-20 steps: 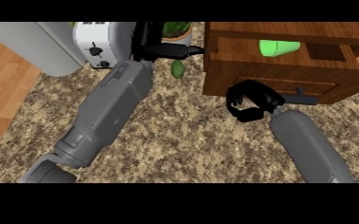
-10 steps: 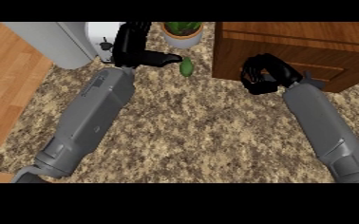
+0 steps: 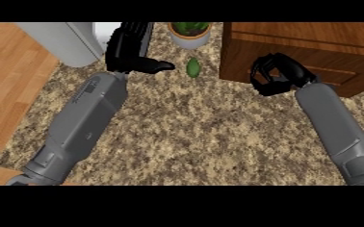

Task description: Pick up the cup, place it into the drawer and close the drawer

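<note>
The wooden drawer cabinet point(image 3: 305, 41) stands at the upper right, and its drawer front point(image 3: 334, 72) sits flush with the cabinet face. No cup shows in the head view. My right hand point(image 3: 276, 74) has its fingers curled, holds nothing, and rests against the drawer front's left part. Over at the upper left, my left hand point(image 3: 129, 48) is open with fingers up and thumb pointing right, resting near a grey appliance.
A small green vegetable point(image 3: 192, 67) lies on the speckled counter point(image 3: 192, 125) between the hands. Behind it stands a potted plant point(image 3: 189, 31). A grey appliance point(image 3: 60, 41) fills the upper left corner, and wooden floor point(image 3: 18, 81) shows beyond the counter's left edge.
One second ago the drawer stood open with the green cup inside. Now its front is flush and the cup is hidden. My right hand moved forward with it.
</note>
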{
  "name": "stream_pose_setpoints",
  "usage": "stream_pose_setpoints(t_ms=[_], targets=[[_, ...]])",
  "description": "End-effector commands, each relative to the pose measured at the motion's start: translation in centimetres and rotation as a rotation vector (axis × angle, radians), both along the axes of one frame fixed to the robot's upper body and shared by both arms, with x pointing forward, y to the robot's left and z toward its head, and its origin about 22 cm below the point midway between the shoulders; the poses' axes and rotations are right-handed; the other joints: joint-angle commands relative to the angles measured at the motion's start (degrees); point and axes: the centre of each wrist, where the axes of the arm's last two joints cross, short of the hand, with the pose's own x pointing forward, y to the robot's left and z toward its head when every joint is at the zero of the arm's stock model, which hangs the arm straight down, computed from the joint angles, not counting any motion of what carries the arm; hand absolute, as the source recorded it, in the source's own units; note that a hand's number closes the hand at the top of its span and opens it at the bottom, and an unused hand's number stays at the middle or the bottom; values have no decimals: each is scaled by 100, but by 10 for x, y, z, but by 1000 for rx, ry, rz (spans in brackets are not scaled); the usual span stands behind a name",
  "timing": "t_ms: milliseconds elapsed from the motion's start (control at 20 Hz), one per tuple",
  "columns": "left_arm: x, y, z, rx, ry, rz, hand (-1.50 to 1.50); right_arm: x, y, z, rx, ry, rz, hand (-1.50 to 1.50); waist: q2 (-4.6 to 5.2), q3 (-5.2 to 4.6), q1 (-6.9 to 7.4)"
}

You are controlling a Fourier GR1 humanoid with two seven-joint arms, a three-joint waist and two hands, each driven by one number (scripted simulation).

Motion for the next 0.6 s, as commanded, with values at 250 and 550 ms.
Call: stream_pose_setpoints(t_ms=[250, 550], targets=[[-3, 6, 2, -21, -2, -44, -150, 29, -36, 90, -14, -169, -175, 150, 121, -47, 313], [-7, 9, -5, -27, 4, -55, -150, 25, -47, 95, 12, -163, -165, 150, 154, -50, 350]])
